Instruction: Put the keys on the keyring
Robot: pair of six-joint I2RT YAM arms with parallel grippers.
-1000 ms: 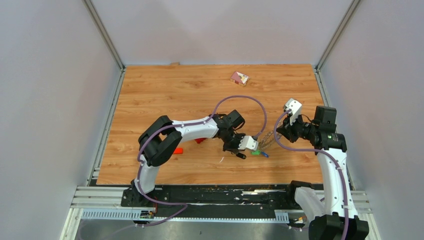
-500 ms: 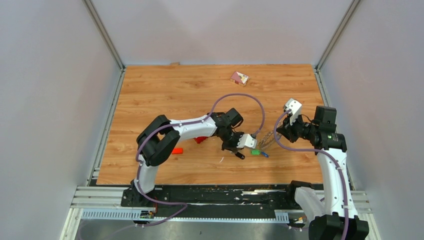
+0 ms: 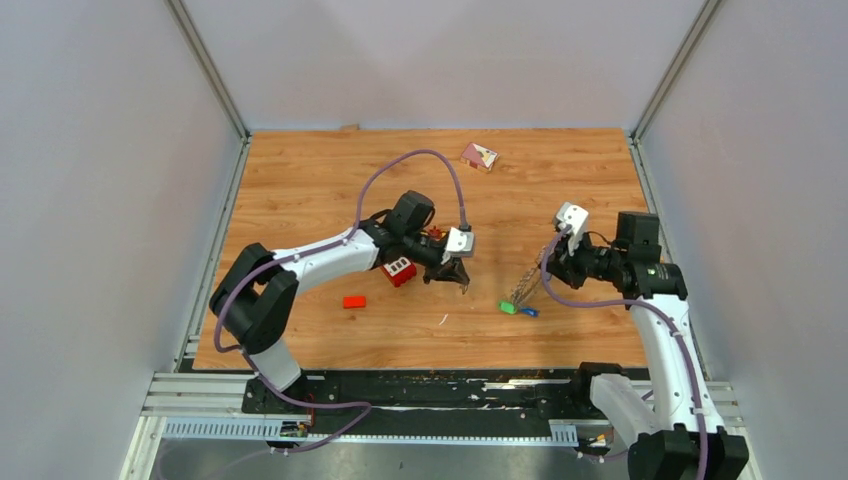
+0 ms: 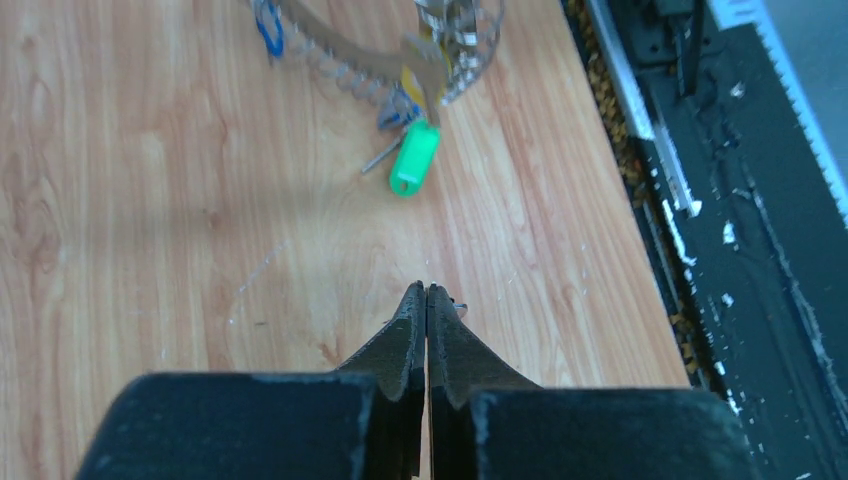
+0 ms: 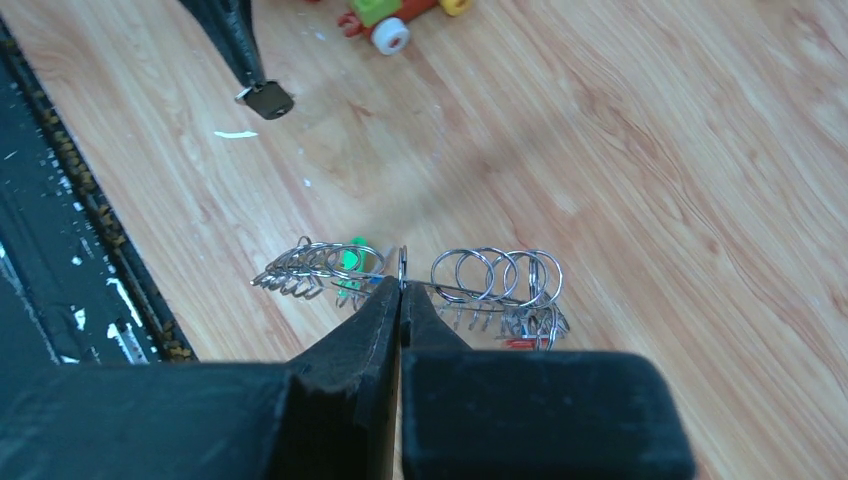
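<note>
Right gripper [image 5: 400, 288] pinches keyring [image 3: 526, 284], slanting down toward table.

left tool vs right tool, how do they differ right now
The left tool pinches a small black-headed key; the right tool pinches the keyring. The left tool hangs apart from the ring; the right tool holds it tilted up beside the green key. Both are shut.

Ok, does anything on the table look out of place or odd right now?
The green key lies on the table by the low end of the keyring, which the right gripper holds up at a tilt; I can't tell if it's hooked on. A toy car and a red brick lie there too.
</note>
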